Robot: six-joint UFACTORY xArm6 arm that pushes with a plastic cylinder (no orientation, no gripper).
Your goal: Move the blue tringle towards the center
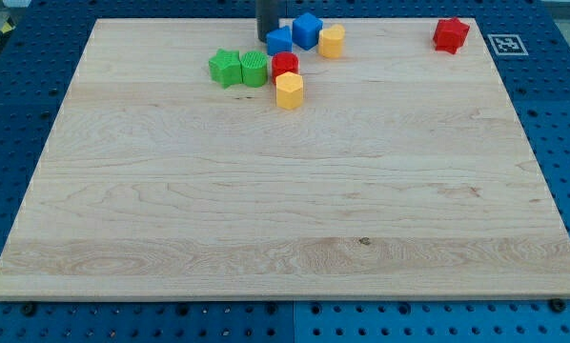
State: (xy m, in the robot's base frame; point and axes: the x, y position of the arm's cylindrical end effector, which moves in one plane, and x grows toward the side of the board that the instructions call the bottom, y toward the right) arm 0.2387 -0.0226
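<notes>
The blue triangle (279, 41) lies near the view's top edge of the wooden board (285, 210), a little left of centre. My tip (267, 36) comes down from the view's top and stands right at the triangle's left side, touching or almost touching it. A blue cube (307, 30) sits just right of the triangle. A red block (284, 65) lies directly below the triangle.
A yellow block (332, 41) sits right of the blue cube. Another yellow block (289, 90) lies below the red block. Two green blocks (225, 68) (254, 68) lie side by side left of the red block. A red star-like block (451, 34) sits at the top right.
</notes>
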